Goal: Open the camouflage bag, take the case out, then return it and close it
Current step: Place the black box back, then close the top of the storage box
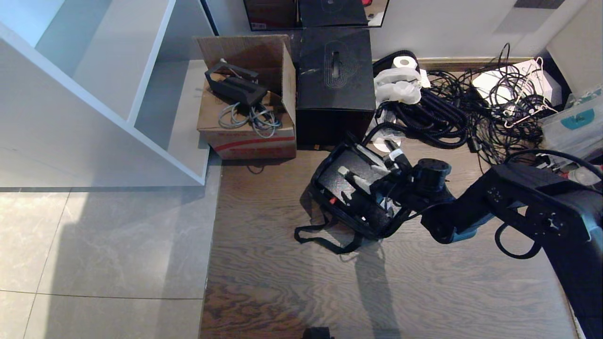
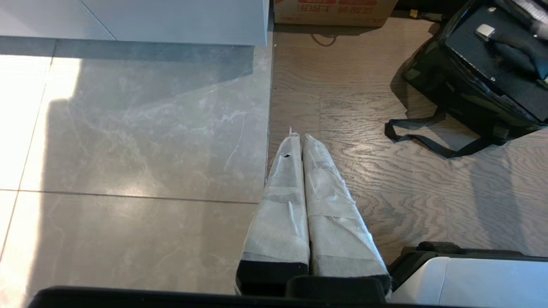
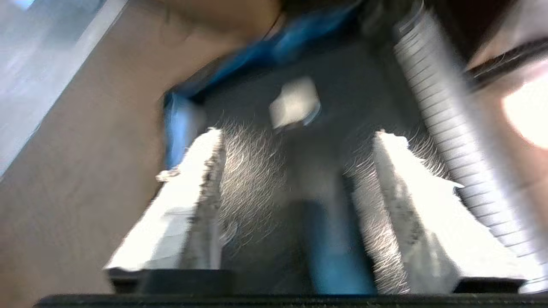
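The case [image 1: 351, 188] lies inside the open camouflage bag [image 1: 330, 214] before the black cube box [image 1: 334, 80], right gripper [image 1: 365, 176] spread apart, seemingly empty, above its handle; zipping remains.

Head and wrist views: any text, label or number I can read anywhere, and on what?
None can be read.
Cardboard box: red stripe with print along its front, too small; in the left wrist view, red characters on its edge, cut off and blurred.
Black box: swirl emblem on top, no words.
Clear bin: teal mark, unreadable.
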`<state>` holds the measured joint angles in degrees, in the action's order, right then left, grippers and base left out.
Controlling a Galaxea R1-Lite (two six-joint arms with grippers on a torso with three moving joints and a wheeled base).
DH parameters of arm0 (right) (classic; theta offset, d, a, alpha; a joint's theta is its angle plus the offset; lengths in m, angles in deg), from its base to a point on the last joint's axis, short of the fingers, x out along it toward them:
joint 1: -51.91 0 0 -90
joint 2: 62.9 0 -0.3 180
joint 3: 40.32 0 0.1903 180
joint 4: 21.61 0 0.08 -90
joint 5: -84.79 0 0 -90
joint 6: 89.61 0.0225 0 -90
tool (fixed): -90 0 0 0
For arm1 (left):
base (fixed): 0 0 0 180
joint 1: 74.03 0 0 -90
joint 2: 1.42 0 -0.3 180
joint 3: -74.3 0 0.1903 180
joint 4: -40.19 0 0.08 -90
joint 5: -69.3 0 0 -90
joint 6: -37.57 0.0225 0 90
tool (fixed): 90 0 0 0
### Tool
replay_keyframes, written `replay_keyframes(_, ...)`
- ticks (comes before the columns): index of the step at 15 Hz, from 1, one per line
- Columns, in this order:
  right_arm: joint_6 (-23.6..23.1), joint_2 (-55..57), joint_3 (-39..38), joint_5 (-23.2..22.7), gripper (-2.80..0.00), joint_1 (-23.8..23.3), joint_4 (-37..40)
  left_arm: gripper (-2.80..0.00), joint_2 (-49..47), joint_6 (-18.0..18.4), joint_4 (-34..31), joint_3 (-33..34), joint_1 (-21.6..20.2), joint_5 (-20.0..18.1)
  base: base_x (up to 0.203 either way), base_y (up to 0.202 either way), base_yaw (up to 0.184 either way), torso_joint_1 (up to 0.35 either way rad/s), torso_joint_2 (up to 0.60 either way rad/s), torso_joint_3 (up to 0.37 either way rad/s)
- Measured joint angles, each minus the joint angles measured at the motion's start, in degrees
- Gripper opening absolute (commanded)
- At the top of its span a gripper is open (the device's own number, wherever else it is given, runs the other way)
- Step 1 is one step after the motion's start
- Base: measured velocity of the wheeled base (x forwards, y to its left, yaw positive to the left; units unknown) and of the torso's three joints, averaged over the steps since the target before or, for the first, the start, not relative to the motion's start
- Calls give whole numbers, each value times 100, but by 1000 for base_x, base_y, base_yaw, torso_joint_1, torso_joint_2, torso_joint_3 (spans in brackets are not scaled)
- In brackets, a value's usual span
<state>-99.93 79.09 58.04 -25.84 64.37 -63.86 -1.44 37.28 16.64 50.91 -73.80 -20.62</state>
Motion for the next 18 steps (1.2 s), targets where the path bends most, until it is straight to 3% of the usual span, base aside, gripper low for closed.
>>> replay_keyframes(3, 323, -283, -679, 528, 0, -10, 312, -280, 0, -2, 2, 0, -2, 1, 0, 0, 0, 0, 0, 0)
replay_keyframes(7, 2090, -734, -977, 2515, 0, 5, 1684, -280, 0, -1, 0, 2, -7, -1, 0, 0, 0, 0, 0, 0)
replay_keyframes(9, 2815, -959, -1041, 3211, 0, 15, 2339, -280, 0, 0, 0, 1, 1, 1, 0, 0, 0, 0, 0, 0)
replay_keyframes(14, 3567, -1297, -1130, 4076, 0, -89, 3289, -280, 0, -1, 2, 2, -2, -4, 0, 0, 0, 0, 0, 0)
replay_keyframes(18, 3859, -1089, -1153, 4199, 0, -64, 3622, -280, 0, 0, 0, 2, -7, -1, 0, 0, 0, 0, 0, 0)
